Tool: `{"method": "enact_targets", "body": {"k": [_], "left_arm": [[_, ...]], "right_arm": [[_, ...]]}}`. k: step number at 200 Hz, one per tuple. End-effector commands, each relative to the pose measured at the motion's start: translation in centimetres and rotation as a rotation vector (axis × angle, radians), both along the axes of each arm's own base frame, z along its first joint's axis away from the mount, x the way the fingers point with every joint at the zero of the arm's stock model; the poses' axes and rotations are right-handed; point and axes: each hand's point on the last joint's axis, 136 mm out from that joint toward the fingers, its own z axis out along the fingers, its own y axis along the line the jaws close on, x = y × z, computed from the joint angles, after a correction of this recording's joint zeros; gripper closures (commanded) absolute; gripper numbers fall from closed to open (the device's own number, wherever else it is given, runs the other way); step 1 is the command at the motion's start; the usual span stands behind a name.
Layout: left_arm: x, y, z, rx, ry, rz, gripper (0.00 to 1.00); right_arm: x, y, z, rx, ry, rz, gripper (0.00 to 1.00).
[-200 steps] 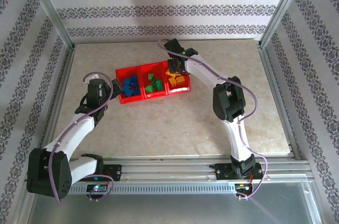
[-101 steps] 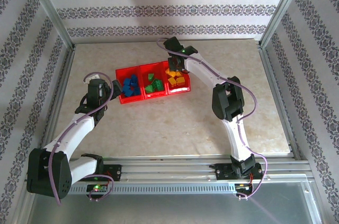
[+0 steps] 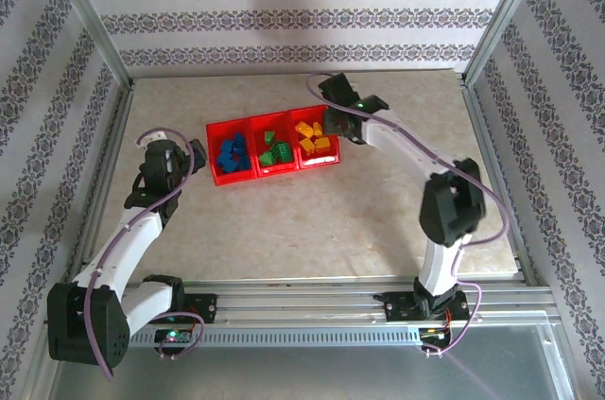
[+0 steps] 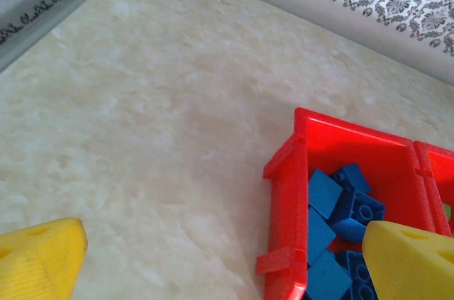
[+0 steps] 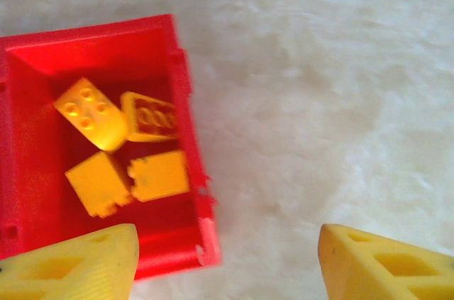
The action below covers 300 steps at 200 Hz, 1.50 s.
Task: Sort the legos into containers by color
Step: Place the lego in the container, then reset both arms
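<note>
— Marble-look tabletop [image 3: 378, 220], patterned wallpaper on the walls around it. Where are we in the sort?
— At the tail end, we'd judge. Every brick we can see sits in the red tray [image 3: 248, 121]: blue bricks [image 3: 233, 152] in the left compartment, green bricks [image 3: 275, 150] in the middle, yellow-orange bricks [image 3: 315, 140] on the right. We can't make out any mixed colours.
— Right side?
— The right gripper [image 5: 227, 264] hangs over the tray's right outer wall, one finger above the yellow compartment and the other above bare tabletop. Its jaws are spread wide with nothing between them, and we see no contact. Four yellow-orange bricks lie loose in the bin below.
— Left?
— The left gripper [image 4: 223, 264] is just off the tray's left end, over the tabletop. Its jaws are fully apart and empty, with the blue bricks in the bin beside it.
— Next move?
— We'd check for strays hidden under the arm links. If there are none, we'd pull both arms back without clipping the tray walls.
</note>
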Motion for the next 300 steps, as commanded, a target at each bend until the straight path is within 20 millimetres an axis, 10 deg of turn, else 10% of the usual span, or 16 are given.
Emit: {"method": "enact_targets", "body": {"k": [1, 41, 131, 300], "left_arm": [[-0.3, 1.3, 1.1, 0.076, 0.012, 0.016, 0.00], [-0.2, 3.3, 0.8, 0.131, 0.019, 0.068, 0.00], [2.1, 4.9, -2.8, 0.177, -0.047, 0.006, 0.01], [4.0, -0.9, -8.2, 0.197, -0.260, -0.350, 0.01]], "right_arm": [[-1.3, -4.0, 1.3, 0.000, -0.077, -0.115, 0.27], [-6.3, -10.6, 1.4, 0.010, -0.154, -0.256, 0.02], [-11.7, -18.9, 1.3, -0.085, -0.319, -0.406, 0.02], [-10.4, -20.8, -1.2, -0.152, -0.577, -0.281, 0.02]]}}
